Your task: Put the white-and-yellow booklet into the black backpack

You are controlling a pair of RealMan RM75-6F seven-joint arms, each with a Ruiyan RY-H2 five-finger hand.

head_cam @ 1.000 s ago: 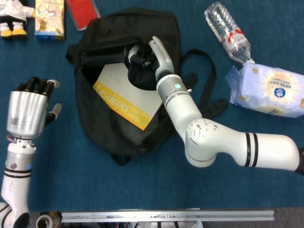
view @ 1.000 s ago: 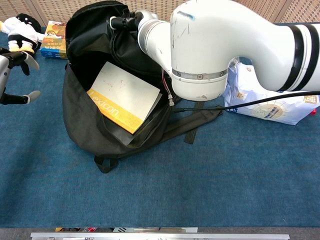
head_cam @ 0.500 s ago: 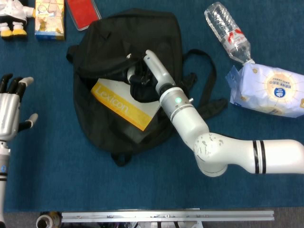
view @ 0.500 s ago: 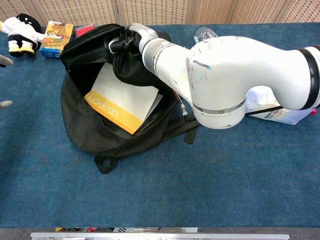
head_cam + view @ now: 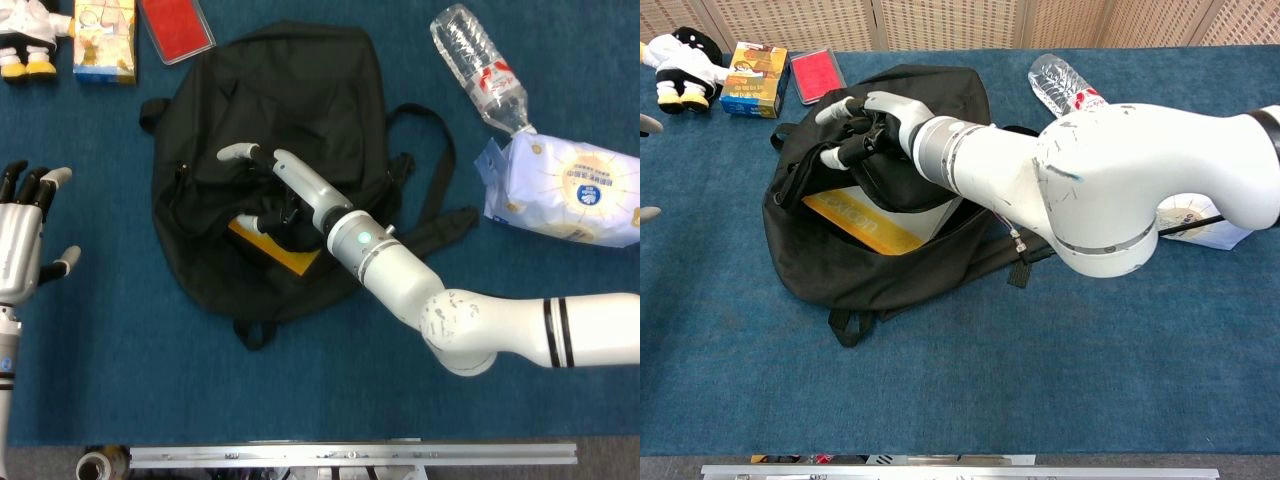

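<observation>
The black backpack [image 5: 270, 120] lies flat on the blue desk [image 5: 330, 390], its opening facing the left side of the head view. The white-and-yellow booklet [image 5: 865, 222] sits inside the opening, mostly covered by the upper flap; in the chest view a yellow band with part of a printed word and a strip of white page show, and in the head view only a small yellow corner [image 5: 285, 255] peeks out.

The right hand [image 5: 865, 125] reaches across the bag to the mouth of the opening. Its fingers [image 5: 238, 152] curl around a fold of the black flap fabric, pinching it and holding it over the booklet, with the thumb resting on top of the cloth. The white right forearm lies across the lower right part of the bag and hides the zipper edge there.

The left hand [image 5: 25, 235] hovers at the left edge of the head view, well apart from the bag, palm side down with fingers spread and holding nothing.

Around the bag: a plush figure [image 5: 25, 35], a small printed box [image 5: 102, 40] and a red case [image 5: 175, 25] near the far left; a clear plastic bottle [image 5: 480, 70] and a pack of wet wipes [image 5: 565, 190] to the right, just beside each other. The bag's straps [image 5: 435, 170] trail toward the wipes.
</observation>
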